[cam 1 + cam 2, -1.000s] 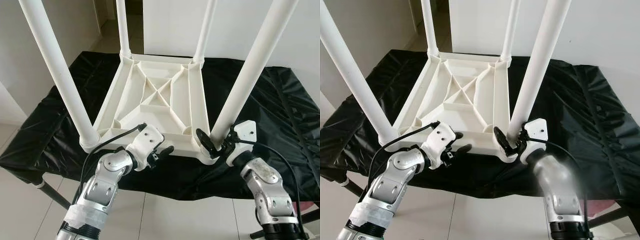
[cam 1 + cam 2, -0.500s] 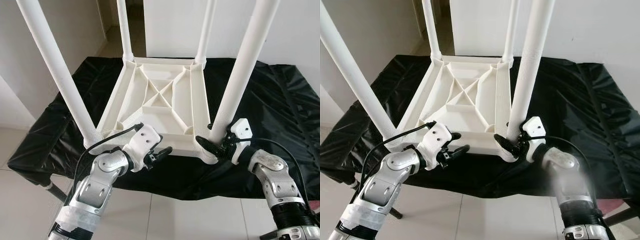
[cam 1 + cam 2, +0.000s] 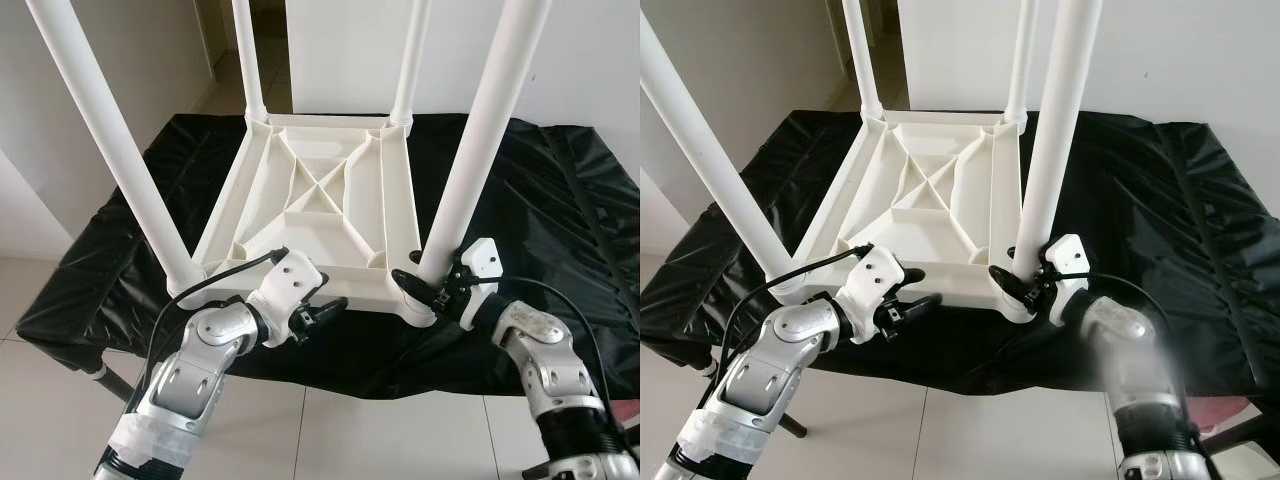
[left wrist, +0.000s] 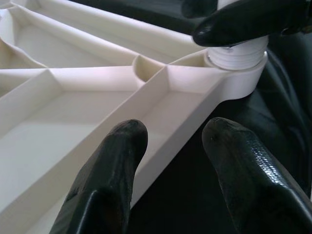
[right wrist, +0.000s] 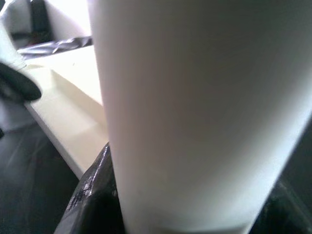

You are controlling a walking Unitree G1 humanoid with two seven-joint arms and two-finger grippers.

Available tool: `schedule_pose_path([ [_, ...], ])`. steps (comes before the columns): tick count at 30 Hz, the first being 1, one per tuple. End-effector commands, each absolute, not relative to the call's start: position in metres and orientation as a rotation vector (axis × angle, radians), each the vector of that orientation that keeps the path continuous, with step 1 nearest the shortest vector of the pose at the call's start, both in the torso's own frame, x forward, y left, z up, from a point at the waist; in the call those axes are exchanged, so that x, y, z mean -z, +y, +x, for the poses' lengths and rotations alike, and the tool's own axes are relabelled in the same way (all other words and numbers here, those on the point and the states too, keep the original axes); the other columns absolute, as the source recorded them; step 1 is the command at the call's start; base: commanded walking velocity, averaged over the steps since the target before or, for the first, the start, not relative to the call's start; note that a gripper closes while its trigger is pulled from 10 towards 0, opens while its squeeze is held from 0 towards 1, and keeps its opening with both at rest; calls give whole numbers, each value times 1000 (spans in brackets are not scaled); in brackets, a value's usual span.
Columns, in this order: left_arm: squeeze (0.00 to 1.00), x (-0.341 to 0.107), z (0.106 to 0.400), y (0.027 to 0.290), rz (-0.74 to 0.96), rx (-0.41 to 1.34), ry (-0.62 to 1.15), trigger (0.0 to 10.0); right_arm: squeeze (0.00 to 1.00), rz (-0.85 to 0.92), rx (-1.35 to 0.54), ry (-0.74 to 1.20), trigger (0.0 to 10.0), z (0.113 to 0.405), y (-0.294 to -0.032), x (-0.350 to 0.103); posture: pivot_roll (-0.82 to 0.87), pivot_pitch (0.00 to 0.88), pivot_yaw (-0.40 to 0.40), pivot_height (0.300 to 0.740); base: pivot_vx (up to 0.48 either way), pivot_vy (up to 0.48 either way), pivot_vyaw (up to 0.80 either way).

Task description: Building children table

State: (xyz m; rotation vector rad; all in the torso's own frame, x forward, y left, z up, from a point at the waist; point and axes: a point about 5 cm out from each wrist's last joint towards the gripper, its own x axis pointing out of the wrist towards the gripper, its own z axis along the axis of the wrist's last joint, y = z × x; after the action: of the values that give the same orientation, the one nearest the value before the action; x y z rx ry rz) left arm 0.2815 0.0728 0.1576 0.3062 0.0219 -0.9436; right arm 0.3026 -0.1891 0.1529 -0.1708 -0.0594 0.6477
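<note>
A: Item one, the children's table (image 3: pixel 320 215): white plastic, lying upside down on a black sheet (image 3: pixel 540 200) that covers a larger table. Four white legs stand up from its corners.

B: Item two, the right gripper (image 3: pixel 425 290)?

A: Clenched around the base of the near right leg (image 3: pixel 480 150), just above the corner socket (image 3: pixel 412 305). In the right wrist view the leg (image 5: pixel 195 112) sits between the black fingers (image 5: pixel 95 195).

B: Item three, the left gripper (image 3: pixel 320 310)?

A: Released. Its fingers (image 4: pixel 112 170) are spread, one over the ribbed underside and one outside the near rim (image 4: pixel 161 146), close to the frame; contact cannot be made out.

B: Step in hand?

A: Most likely seating that near right leg. All four are up, so the build looks close to finished.

B: How to do it well?

A: Keep the leg in line with the socket and press straight down or turn it without leaning. The left gripper should pinch the rim to steady the frame, since the sheet looks slippery and the top could slide.
</note>
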Motion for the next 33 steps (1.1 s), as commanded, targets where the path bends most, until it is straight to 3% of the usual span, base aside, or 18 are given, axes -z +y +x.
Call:
schedule_pose_path([
  [1,0,-153,274,70,299,1042,55,10000,0,-110,-545,-82,10000,303,-183,-157,-40,65,73,740,0,0,0],
  [9,0,-152,277,71,305,1029,50,10000,0,-104,-321,-85,10000,294,-167,-158,-44,67,71,740,0,0,0],
  [19,0,-152,284,72,306,970,33,10000,0,-38,136,-31,10000,269,-157,-134,-47,64,55,740,0,0,0],
  [27,0,-150,285,73,287,945,46,10000,0,-28,193,-10,10000,266,-152,-134,-53,69,55,740,0,0,0],
  [28,0,-151,285,73,301,940,12,10000,1000,-24,152,-41,10000,267,-152,-138,-55,69,54,740,0,0,0],
  [33,0,-151,287,73,303,930,4,10000,1000,-10,118,-55,10000,268,-149,-141,-56,70,53,740,0,0,0],
])
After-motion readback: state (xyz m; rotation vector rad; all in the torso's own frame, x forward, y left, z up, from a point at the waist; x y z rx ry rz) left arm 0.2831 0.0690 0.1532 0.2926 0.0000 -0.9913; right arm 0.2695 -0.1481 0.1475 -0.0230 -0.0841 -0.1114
